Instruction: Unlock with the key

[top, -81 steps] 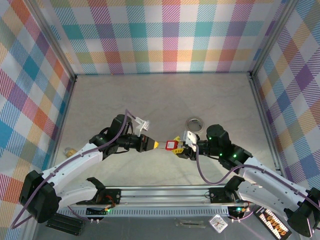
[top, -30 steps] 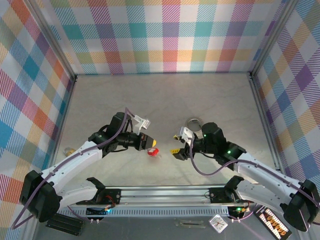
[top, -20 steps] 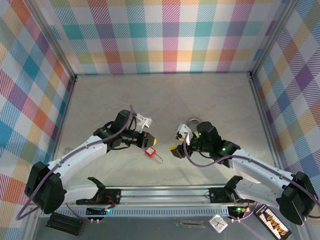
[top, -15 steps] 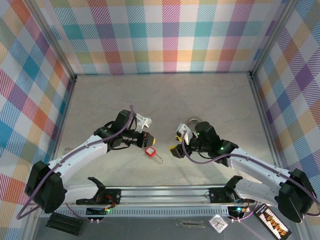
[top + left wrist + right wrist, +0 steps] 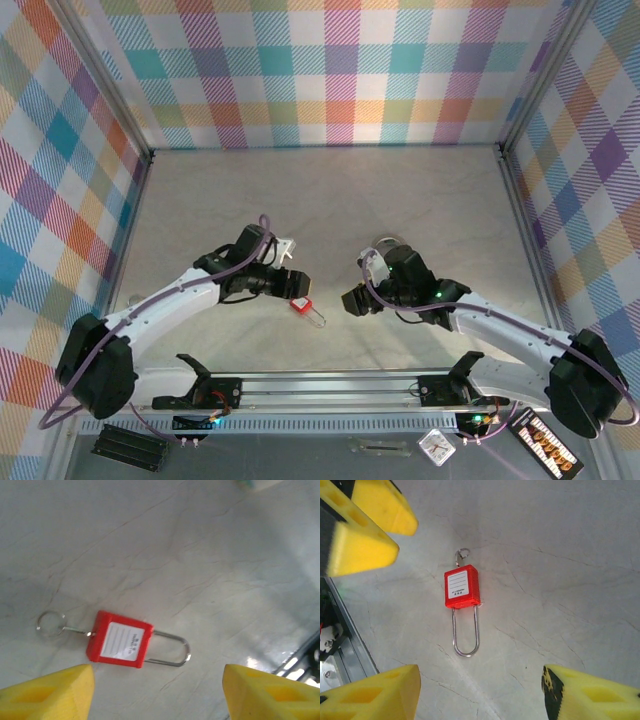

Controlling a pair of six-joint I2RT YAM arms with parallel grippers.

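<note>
Lying flat on the table (image 5: 330,200), the red padlock (image 5: 300,303) sat between the two arms, touching neither. The left claw (image 5: 296,283) hung just beside the lock's body with its yellow fingers (image 5: 45,692) spread wide. The right claw (image 5: 354,301) stood near on the other side, also spread and holding nothing. In the wrist views a key (image 5: 77,629) stuck out of the end of the body opposite the steel shackle (image 5: 465,632), with a thin ring (image 5: 50,623) on it. The lock looked rigid and fairly light, and its smooth plastic shell would likely slide on the table if pushed. Its flat sides seemed the surest hold for one claw. The key and ring, thin and apt to slip, would probably want a careful pinch from the other. Whether the shackle was released, I could not tell.
</note>
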